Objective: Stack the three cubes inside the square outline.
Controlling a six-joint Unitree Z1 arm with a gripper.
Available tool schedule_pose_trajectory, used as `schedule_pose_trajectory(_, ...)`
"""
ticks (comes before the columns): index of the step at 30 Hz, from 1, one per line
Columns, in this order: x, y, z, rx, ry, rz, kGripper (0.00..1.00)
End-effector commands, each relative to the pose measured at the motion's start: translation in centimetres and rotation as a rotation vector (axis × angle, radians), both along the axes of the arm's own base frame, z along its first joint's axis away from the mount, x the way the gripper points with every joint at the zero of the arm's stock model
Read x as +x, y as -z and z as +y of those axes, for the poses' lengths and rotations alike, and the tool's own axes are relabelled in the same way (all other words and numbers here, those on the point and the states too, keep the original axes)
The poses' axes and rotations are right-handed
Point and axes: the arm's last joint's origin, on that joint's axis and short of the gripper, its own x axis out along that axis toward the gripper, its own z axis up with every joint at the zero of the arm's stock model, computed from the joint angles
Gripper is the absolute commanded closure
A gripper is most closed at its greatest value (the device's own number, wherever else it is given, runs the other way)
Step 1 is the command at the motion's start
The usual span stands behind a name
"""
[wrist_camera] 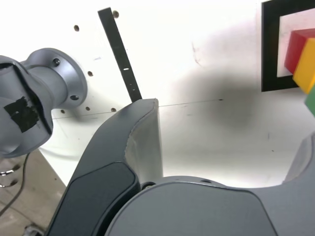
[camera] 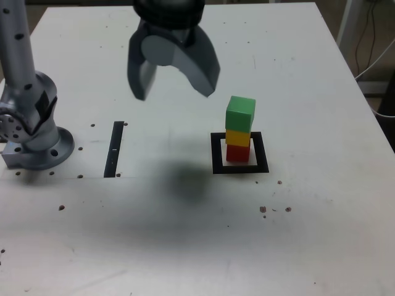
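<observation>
Cubes, matte and solid-coloured, stand as one column inside the thick black square frame (camera: 261, 152): red block (camera: 237, 153) at the base, yellow block (camera: 237, 137) on it, green block (camera: 241, 113) on top. Toward the exterior view's left, above the white tabletop (camera: 290, 222), hangs the grey gripper (camera: 174, 91), jaws spread wide with nothing between them. Stacking looks complete; the step in hand seems to be clearing away, which calls for keeping the open fingers well off the column.

The red cube (camera: 238, 153), yellow cube (camera: 237, 137) and green cube (camera: 241, 114) look smooth and matt. The white table (camera: 321, 228) looks smooth and a bit shiny.
</observation>
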Motion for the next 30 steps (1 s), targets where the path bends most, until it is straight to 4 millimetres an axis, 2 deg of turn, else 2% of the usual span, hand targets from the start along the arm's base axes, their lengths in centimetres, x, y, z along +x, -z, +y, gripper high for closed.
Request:
schedule_pose_trajectory(1, -1.3, 0.3, 0.2, 0.002, -0.014, 0.008, 0.01)
schedule_pose_trajectory(9, -4.7, 2.5, 0.7, 0.012, -0.056, 0.021, 0.0)
schedule_pose_trajectory(15, -6.5, 5.0, 0.8, -0.003, -0.079, 0.031, 0.0)
schedule_pose_trajectory(24, -8.6, 8.8, 1.0, -0.025, -0.102, 0.044, 0.0)
schedule_pose_trajectory(30, -9.2, 9.7, 1.0, -0.032, -0.11, 0.047, 0.0)
